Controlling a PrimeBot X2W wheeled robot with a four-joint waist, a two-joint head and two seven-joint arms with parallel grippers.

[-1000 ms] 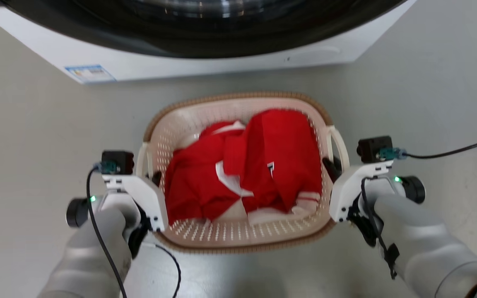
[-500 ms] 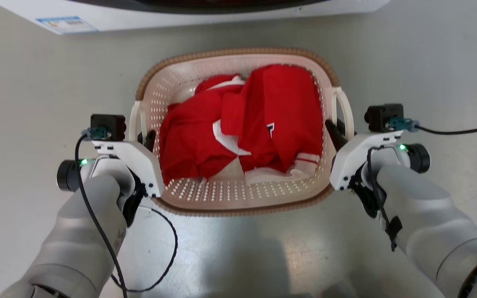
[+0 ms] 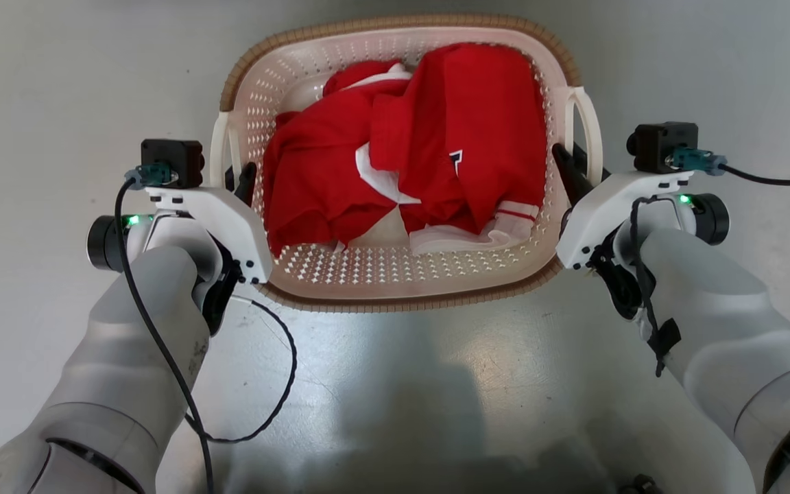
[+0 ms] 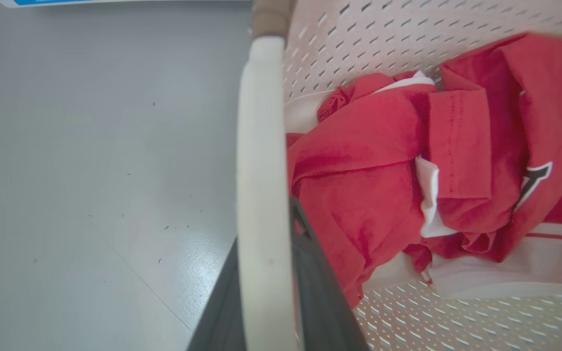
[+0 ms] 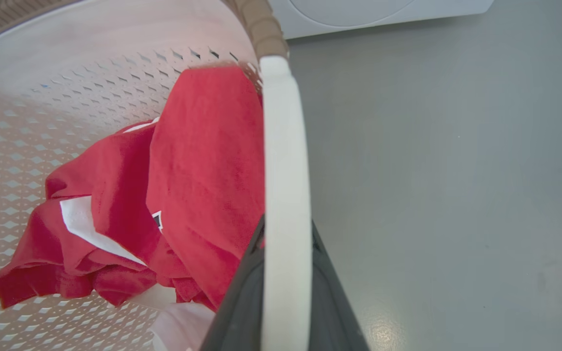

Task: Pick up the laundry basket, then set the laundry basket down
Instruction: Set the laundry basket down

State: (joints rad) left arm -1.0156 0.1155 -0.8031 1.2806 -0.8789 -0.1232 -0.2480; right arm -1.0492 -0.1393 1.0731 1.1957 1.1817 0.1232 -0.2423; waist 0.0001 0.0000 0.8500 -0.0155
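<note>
The oval cream plastic laundry basket [image 3: 395, 271] with the brown woven-look rim is between the two arms, over the shiny grey floor [image 3: 59, 82]. I cannot tell if it is off the ground. Red and white clothes [image 3: 436, 130] lie inside. The left gripper [image 3: 238, 184] is squeezed nearly shut on the left white loop handle [image 3: 219, 147]. The right gripper [image 3: 571, 165] pinches the right white loop handle [image 3: 592, 130]. I think both should move together, level and slow, so nothing tips.

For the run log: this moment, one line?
left pincer: shut on left handle | right pincer: shut on right handle | laundry basket: holds red clothes
</note>
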